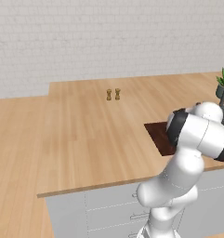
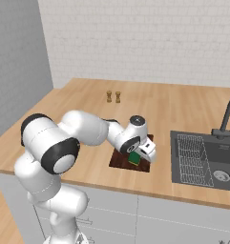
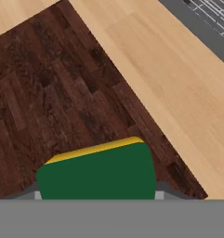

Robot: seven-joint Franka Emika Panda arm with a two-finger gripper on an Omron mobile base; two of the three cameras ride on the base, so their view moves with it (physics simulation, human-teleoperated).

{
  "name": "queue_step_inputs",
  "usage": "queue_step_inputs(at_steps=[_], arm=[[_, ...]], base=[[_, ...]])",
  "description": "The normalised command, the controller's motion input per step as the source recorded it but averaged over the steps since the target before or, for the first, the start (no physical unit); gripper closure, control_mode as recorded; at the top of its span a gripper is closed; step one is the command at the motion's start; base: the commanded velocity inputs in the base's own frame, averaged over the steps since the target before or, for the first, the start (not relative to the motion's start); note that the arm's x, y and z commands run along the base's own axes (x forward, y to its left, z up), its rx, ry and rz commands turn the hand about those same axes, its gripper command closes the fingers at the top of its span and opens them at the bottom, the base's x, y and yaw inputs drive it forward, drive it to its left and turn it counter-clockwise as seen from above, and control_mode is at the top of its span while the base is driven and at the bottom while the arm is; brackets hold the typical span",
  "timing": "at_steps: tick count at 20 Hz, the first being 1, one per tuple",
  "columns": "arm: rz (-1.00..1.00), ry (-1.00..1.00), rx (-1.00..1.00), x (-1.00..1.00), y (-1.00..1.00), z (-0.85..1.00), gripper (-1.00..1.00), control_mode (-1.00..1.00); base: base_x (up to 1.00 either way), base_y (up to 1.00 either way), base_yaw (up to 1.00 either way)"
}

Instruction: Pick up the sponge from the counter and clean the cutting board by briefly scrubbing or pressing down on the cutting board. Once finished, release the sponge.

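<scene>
The table (image 2: 88,102) runs wide and pale in wood planks, grey drawer fronts beneath, with a dark sink (image 2: 204,162) let into it on the far right and a wire rack (image 2: 193,159) lying in the basin. Between the sink and the arm lies the cutting board (image 3: 53,83), dark reddish-brown and flat on the table; in the hand view one long edge runs on a slant, with bare wood beyond it toward the rack. The claw (image 2: 135,157) hangs low over the board's near part, clenched on the sponge (image 3: 99,172), green face toward the camera and a yellow strip along its far edge. So the board lies straight below the claw, and the sponge's long side runs across the grip; I judge the next move to be a short press downward, with little room to spare before the board's edge on the sink side.

Whether the sponge touches the board I cannot tell. The fingertips show at either side of the sponge. From the left the arm's bulk covers most of the board, and two small shakers (image 1: 113,95) stand close together, far back
</scene>
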Motion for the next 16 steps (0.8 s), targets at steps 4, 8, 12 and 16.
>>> queue_step_inputs(at_steps=[4,8,12,16], arm=[[0.0,0.0,-0.02,0.71,0.13,-0.22,1.0,-1.0],[0.0,0.0,-0.02,0.85,0.0,-0.01,1.0,-1.0],[0.0,0.0,-0.01,0.8,0.0,-0.06,1.0,-1.0],[0.0,0.0,0.0,0.64,-0.16,-0.27,1.0,-1.0]], base=[[0.0,0.0,0.0],[0.0,0.0,0.0],[0.0,0.0,0.0],[0.0,0.0,0.0]])
